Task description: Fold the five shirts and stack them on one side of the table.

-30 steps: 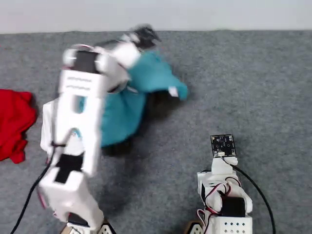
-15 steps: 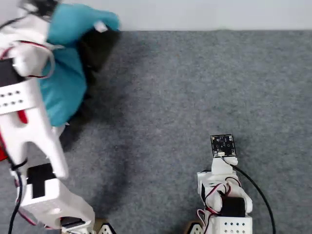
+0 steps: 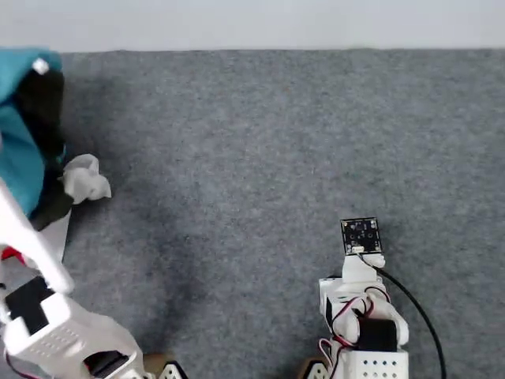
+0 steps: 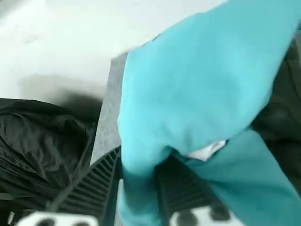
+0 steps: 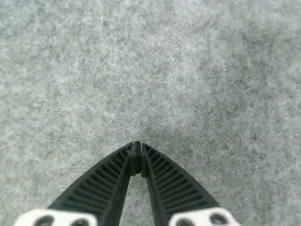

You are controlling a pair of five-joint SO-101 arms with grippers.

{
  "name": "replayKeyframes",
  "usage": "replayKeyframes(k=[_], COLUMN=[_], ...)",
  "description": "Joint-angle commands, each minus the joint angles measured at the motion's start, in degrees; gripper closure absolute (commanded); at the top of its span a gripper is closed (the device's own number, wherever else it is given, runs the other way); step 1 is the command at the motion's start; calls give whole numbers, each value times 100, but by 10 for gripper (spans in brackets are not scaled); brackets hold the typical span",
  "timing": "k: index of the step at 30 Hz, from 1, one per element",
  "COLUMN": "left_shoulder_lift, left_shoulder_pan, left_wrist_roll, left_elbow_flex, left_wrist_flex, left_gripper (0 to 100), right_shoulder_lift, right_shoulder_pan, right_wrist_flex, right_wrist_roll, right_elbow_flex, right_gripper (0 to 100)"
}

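A teal shirt (image 3: 17, 150) hangs at the table's far left edge, bunched and lifted. In the left wrist view my left gripper (image 4: 138, 162) is shut on a fold of the teal shirt (image 4: 202, 89). A black shirt (image 3: 43, 106) lies against the teal one, and black cloth (image 4: 40, 136) shows beyond the table's edge. A crumpled white shirt (image 3: 85, 180) lies just right of them, with a sliver of red shirt (image 3: 8, 254) beside the left arm (image 3: 55, 335). My right gripper (image 5: 137, 149) is shut on nothing, low over bare grey felt.
The right arm (image 3: 359, 316) sits folded at the front right, its cable trailing off to the right. Grey felt (image 3: 300, 134) covers the table. A pale wall (image 3: 252, 24) borders the table's far edge.
My left arm swung from the left-middle of the table to the far left edge, carrying the teal shirt. The white shirt is now uncovered and the red shirt is mostly hidden. The right arm stayed still.
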Motion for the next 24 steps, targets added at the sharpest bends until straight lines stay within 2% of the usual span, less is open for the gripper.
replayKeyframes(k=[1,3,6,8,11,16,24], left_shoulder_lift=[-484,-501,-633,-870,-1292,-1732,-1116], left_shoulder_pan=[-123,-229,-396,-431,-404,-97,70], left_wrist_roll=[-615,-985,-1002,-1002,-1002,-1011,-1046], left_elbow_flex=[435,444,251,207,242,259,435], left_wrist_flex=[-721,-695,-659,-659,-501,237,484], left_gripper=[966,889,746,706,706,706,779], right_shoulder_lift=[-84,-84,-84,-84,-84,-84,-84], right_shoulder_pan=[22,22,22,22,22,22,22], right_wrist_flex=[4,4,4,4,4,4,4], right_wrist_roll=[53,53,53,53,53,53,53], right_elbow_flex=[79,79,79,79,79,79,79], right_gripper=[989,989,989,989,989,989,989])
